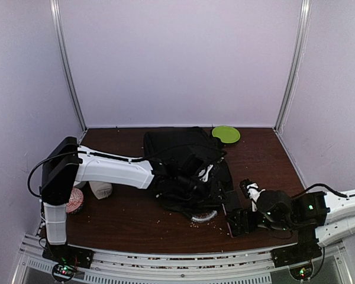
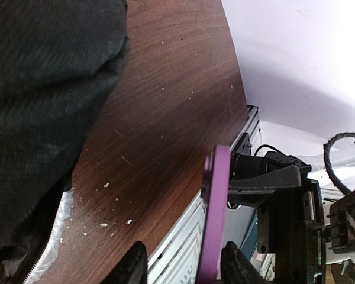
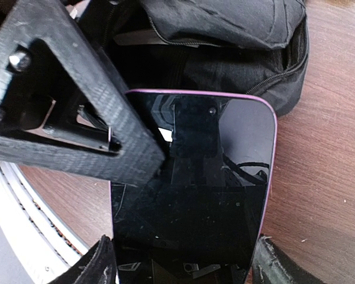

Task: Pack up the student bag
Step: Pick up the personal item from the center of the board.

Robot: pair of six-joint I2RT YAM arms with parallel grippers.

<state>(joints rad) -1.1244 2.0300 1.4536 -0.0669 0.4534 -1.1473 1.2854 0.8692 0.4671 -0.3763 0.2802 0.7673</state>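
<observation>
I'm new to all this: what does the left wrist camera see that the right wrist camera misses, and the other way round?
Only the left wrist view shows the purple-rimmed phone edge-on, with the right arm and the white wall behind it. Only the right wrist view shows the phone's glossy black screen, set between the fingers of the right gripper, with a black finger of the left gripper across its corner. Both show the phone, the large black fabric backpack and the brown wooden table.
</observation>
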